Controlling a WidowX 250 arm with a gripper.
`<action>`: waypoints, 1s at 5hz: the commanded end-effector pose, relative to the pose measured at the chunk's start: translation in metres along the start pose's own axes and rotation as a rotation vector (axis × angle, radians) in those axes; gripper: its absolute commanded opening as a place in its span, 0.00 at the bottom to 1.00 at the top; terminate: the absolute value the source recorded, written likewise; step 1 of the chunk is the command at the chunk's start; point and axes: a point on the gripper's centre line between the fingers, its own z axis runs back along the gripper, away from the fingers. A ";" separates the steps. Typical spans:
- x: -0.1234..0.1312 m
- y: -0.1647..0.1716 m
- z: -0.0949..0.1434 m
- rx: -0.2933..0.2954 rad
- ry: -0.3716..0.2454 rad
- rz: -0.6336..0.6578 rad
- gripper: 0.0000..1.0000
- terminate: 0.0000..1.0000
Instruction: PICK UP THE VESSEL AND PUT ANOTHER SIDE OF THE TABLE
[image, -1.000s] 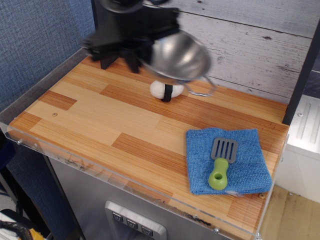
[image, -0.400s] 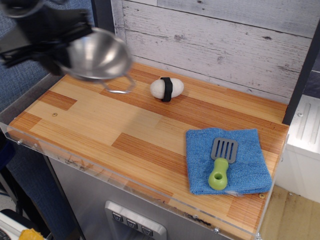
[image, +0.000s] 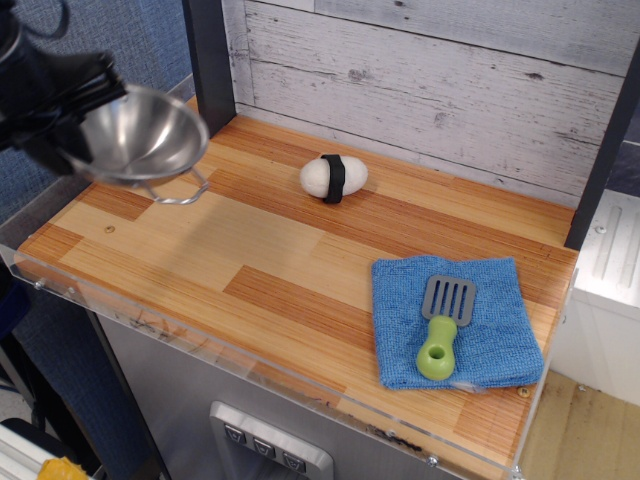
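The vessel (image: 140, 135) is a shiny steel bowl with a thin wire loop handle hanging at its right. It hangs tilted above the far left part of the wood-plank table (image: 250, 250). My black gripper (image: 72, 98) is at the upper left edge of the view, shut on the bowl's left rim. Most of the arm is out of view.
A white egg-shaped thing with a black band (image: 333, 177) lies at the back middle. A blue cloth (image: 455, 322) at the front right carries a green-handled grey spatula (image: 442, 325). A clear acrylic rim (image: 200, 340) runs along the front edge. A dark post (image: 208, 60) stands at the back left.
The gripper has carried the bowl from above the back middle, over the white egg-shaped thing, leftward and lower to the table's left side.
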 end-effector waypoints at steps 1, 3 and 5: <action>0.014 0.031 -0.027 0.019 -0.009 0.005 0.00 0.00; 0.020 0.035 -0.060 -0.020 0.015 -0.078 0.00 0.00; 0.024 0.037 -0.086 -0.065 0.023 -0.108 0.00 0.00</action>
